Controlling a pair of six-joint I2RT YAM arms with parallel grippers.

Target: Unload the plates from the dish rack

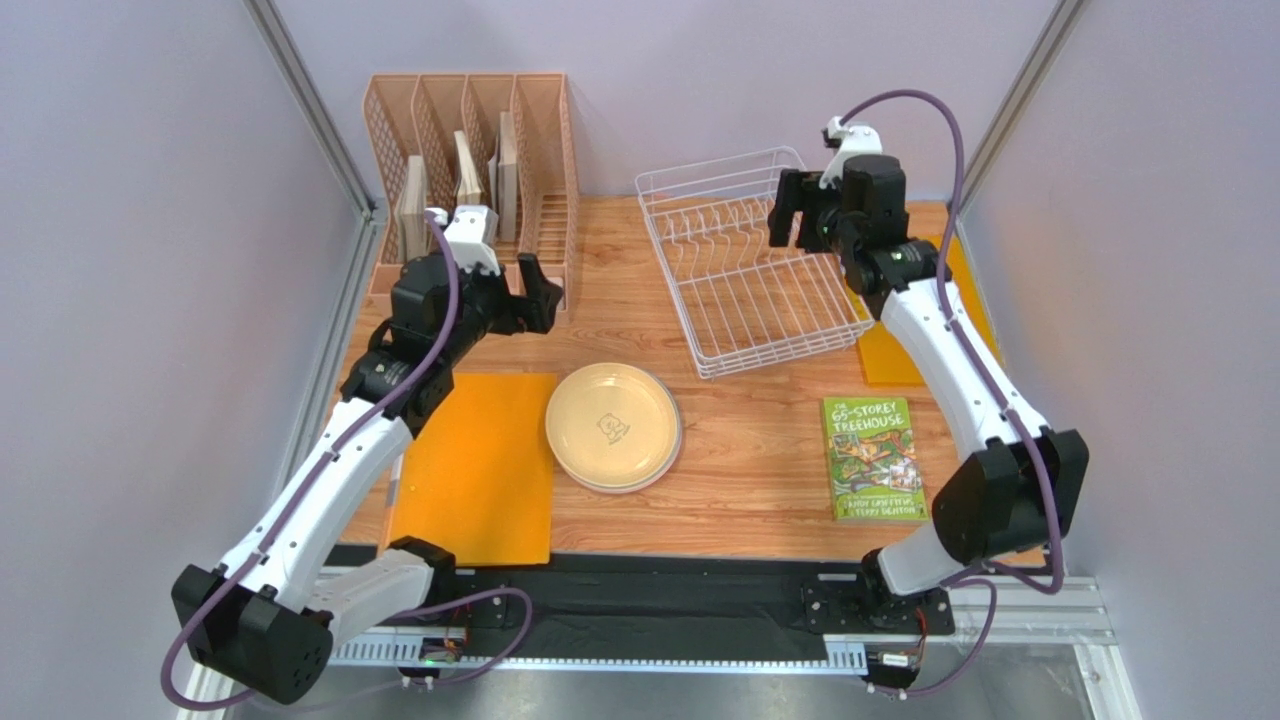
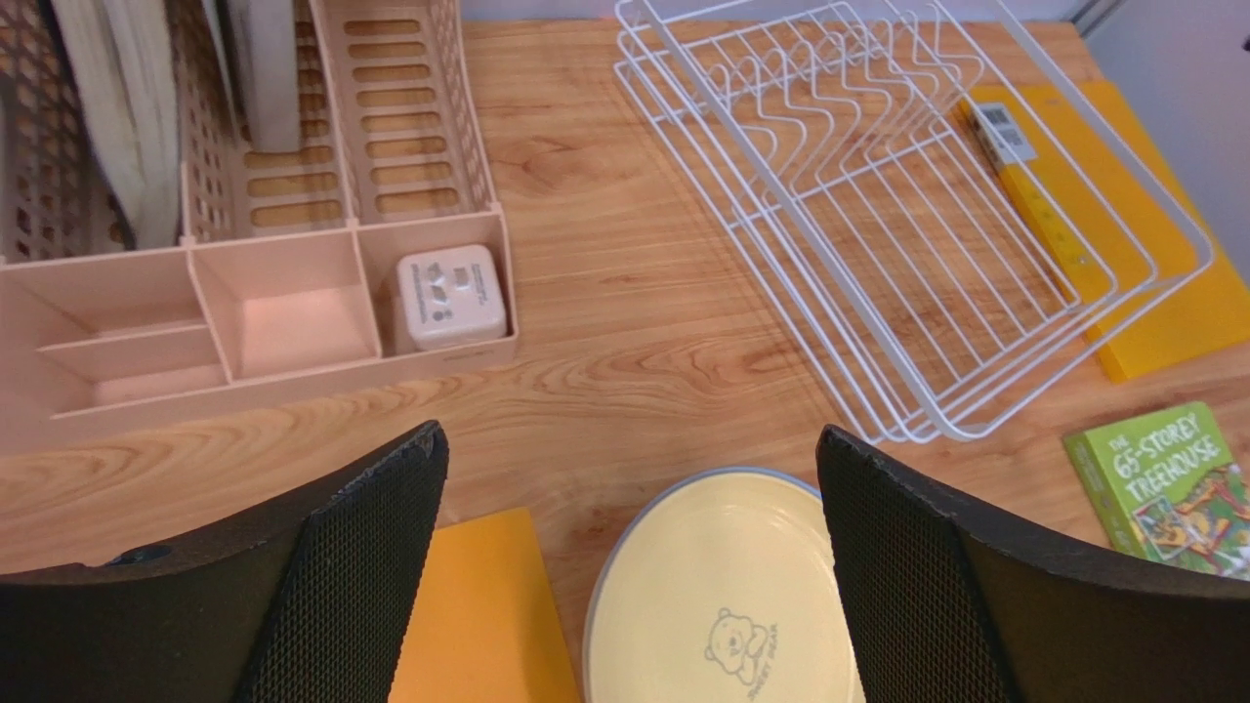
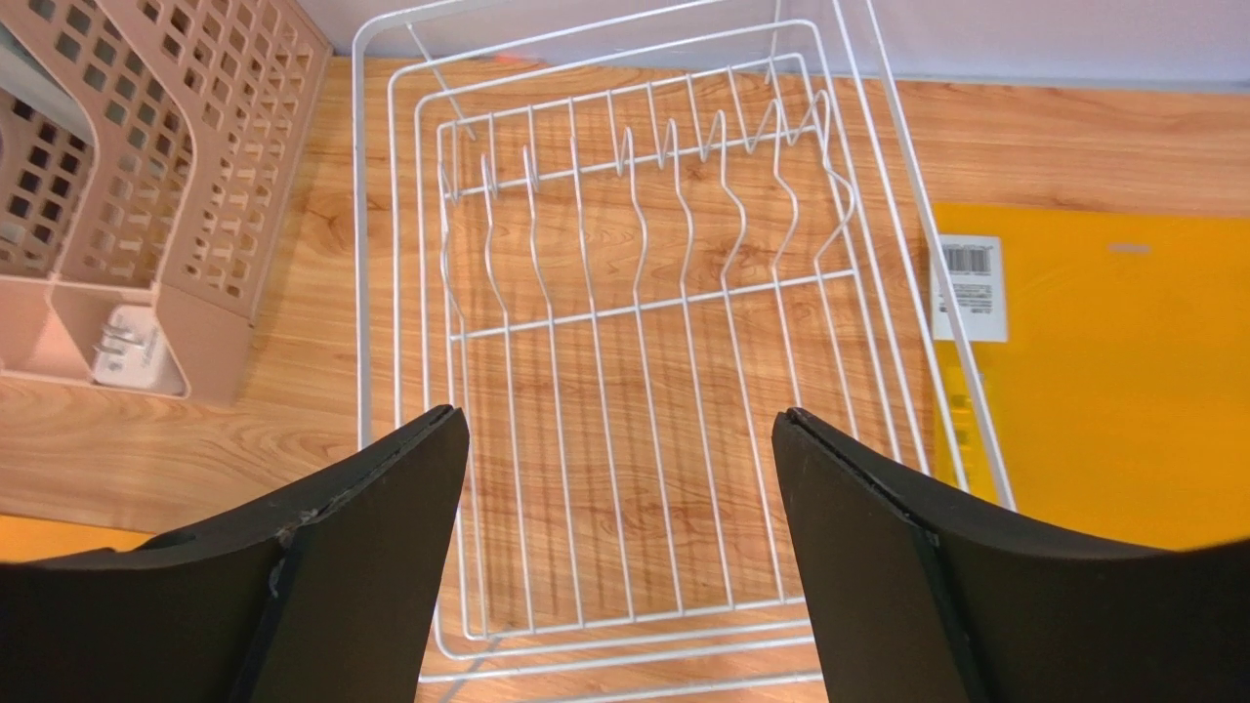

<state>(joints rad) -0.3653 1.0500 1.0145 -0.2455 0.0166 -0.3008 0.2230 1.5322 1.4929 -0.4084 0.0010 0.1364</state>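
The white wire dish rack [image 1: 751,285] stands at the back right with no plate in it; it also shows in the left wrist view [image 2: 910,220] and the right wrist view [image 3: 646,337]. The plates [image 1: 613,426] lie stacked flat on the table's middle, the pale yellow one on top; a bluish rim shows under it [image 2: 719,601]. The others are hidden. My left gripper [image 1: 538,288] is open and empty, behind and left of the stack [image 2: 631,484]. My right gripper [image 1: 793,210] is open and empty over the rack's right side [image 3: 619,440].
A peach slotted organizer [image 1: 473,165] with beige boards stands at the back left; a small white device [image 2: 452,296] sits in its front tray. An orange mat [image 1: 478,465] lies left of the plates, another [image 1: 902,353] under the rack's right edge. A green book [image 1: 872,458] lies front right.
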